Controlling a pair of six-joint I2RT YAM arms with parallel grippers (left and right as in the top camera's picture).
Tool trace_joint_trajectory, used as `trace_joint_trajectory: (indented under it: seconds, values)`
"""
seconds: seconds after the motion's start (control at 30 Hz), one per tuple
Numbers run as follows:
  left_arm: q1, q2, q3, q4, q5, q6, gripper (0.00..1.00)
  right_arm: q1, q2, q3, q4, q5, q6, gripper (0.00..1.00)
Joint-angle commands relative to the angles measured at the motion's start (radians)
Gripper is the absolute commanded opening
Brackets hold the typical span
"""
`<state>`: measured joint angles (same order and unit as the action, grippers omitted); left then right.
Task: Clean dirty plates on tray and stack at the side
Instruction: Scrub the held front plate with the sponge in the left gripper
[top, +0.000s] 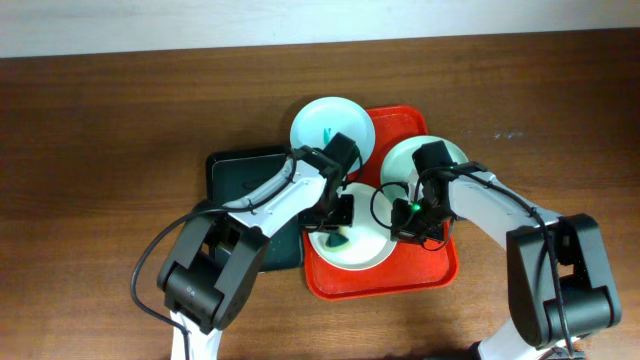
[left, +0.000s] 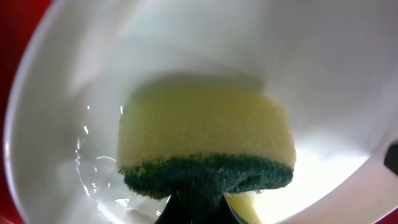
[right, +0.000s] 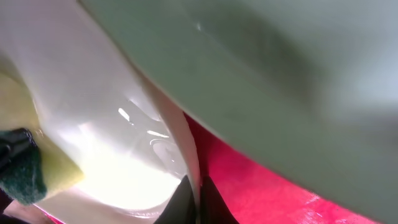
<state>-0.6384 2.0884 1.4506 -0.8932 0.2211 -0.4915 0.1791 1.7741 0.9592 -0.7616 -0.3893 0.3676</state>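
Three pale plates show from above. One with a teal smear (top: 325, 125) lies at the back, half off the red tray (top: 440, 270). A second (top: 400, 160) lies at the tray's right. The front plate (top: 365, 250) is between both grippers. My left gripper (top: 343, 212) is shut on a yellow sponge with a green scouring face (left: 205, 134), pressed into that wet plate's bowl (left: 323, 74). My right gripper (right: 194, 196) is shut on the front plate's thin rim (right: 189, 155). The second plate (right: 280, 62) looms above it.
A black tray (top: 240, 175) sits left of the red tray, under my left arm. Brown wooden table (top: 100, 150) surrounds both. Water streaks glisten inside the front plate (right: 149, 140). The sponge (right: 25, 168) appears at the left edge of the right wrist view.
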Motion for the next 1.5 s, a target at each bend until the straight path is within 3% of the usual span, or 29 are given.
trace_joint_trajectory:
  seconds: [0.0, 0.13, 0.4, 0.7, 0.87, 1.1, 1.33, 1.47]
  values:
    - [-0.003, 0.043, -0.025, 0.118, -0.01, -0.012, 0.0, -0.002, 0.028, -0.006, -0.008, 0.088, 0.004, 0.05]
    - [-0.04, 0.043, -0.025, 0.23, 0.18, -0.012, 0.0, -0.002, 0.028, -0.006, -0.008, 0.088, 0.004, 0.05]
    - [-0.084, 0.043, -0.025, 0.236, 0.193, -0.001, 0.0, -0.002, 0.028, -0.006, -0.009, 0.087, 0.004, 0.05]
    - [-0.051, 0.043, -0.025, 0.016, -0.368, -0.017, 0.0, -0.002, 0.028, -0.006, -0.011, 0.087, 0.004, 0.04]
    - [-0.033, 0.043, -0.025, -0.041, -0.506, -0.021, 0.0, -0.002, 0.028, -0.006, -0.013, 0.087, 0.004, 0.04]
    - [-0.019, 0.043, 0.029, -0.108, -0.444, -0.047, 0.0, -0.002, 0.028, -0.006, -0.019, 0.087, 0.004, 0.04]
    - [-0.017, 0.032, 0.278, -0.272, -0.248, -0.047, 0.0, -0.002, 0.027, -0.005, -0.035, 0.086, -0.013, 0.04]
    - [0.005, -0.009, 0.387, -0.415, -0.265, -0.035, 0.0, -0.002, 0.026, -0.005, -0.053, 0.087, -0.082, 0.04]
